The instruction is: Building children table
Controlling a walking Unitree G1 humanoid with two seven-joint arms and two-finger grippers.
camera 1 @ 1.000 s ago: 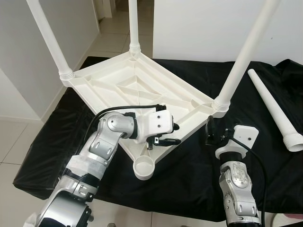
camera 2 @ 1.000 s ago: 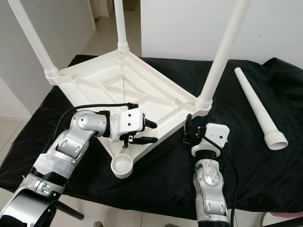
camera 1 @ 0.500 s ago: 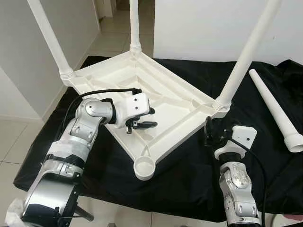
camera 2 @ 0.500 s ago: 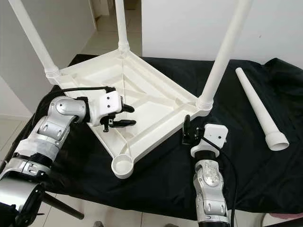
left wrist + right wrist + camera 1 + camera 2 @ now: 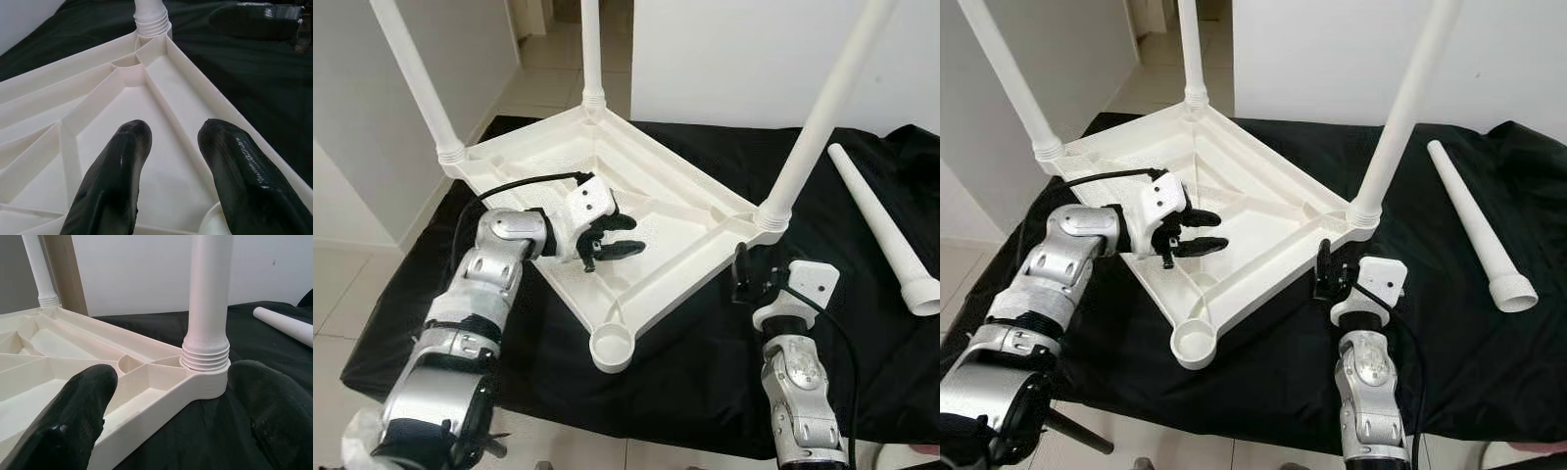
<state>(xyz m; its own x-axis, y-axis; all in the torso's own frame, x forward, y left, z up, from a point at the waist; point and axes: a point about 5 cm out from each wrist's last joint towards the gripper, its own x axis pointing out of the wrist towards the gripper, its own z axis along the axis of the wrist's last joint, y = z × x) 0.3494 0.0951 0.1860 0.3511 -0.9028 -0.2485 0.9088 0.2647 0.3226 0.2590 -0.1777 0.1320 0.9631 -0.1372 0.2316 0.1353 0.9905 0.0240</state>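
Upside-down white table (image 5: 607, 186) — three legs.

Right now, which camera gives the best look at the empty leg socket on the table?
The left eye view: the empty leg socket shows whole, open and round, at the upturned tabletop's near corner. The right eye view shows it equally well. The left wrist view does not show it.

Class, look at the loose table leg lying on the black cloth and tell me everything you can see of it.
The loose leg is a smooth white tube, plastic by its look, tapering from a narrow far end to a wider ringed collar with an open mouth at the near end. It lies flat on the black cloth, on the robot's right, apart from the upturned tabletop. Nothing grips it.
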